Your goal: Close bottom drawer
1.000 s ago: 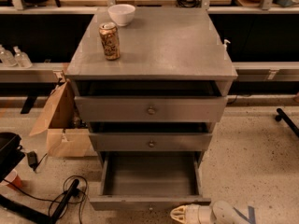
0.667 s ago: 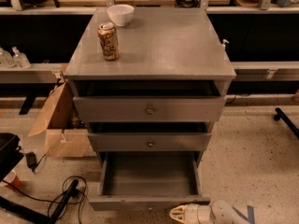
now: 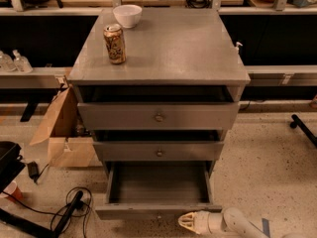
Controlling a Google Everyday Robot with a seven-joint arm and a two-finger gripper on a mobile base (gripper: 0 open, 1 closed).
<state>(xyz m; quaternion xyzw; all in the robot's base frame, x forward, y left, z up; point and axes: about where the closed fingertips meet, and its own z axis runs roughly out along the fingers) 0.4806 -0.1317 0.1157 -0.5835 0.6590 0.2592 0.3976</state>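
Observation:
The bottom drawer (image 3: 157,211) of the grey cabinet (image 3: 158,53) is pulled far out, showing its plain grey interior; its front panel sits near the lower edge of the camera view. My gripper (image 3: 187,222), white and cream, lies at the bottom edge, just below and right of the drawer front's middle, pointing left. It looks close to or touching the front panel. The middle drawer (image 3: 158,151) and the top drawer (image 3: 158,116) stand slightly open above it.
A drink can (image 3: 115,43) and a white bowl (image 3: 127,15) stand on the cabinet top. An open cardboard box (image 3: 64,133) sits left of the cabinet. Black cables (image 3: 64,212) lie on the floor at lower left. Workbenches run behind.
The view has not shifted; the cabinet sits at the same place in frame. The gripper stays at the drawer front's lower right. The drawer's opening looks slightly smaller.

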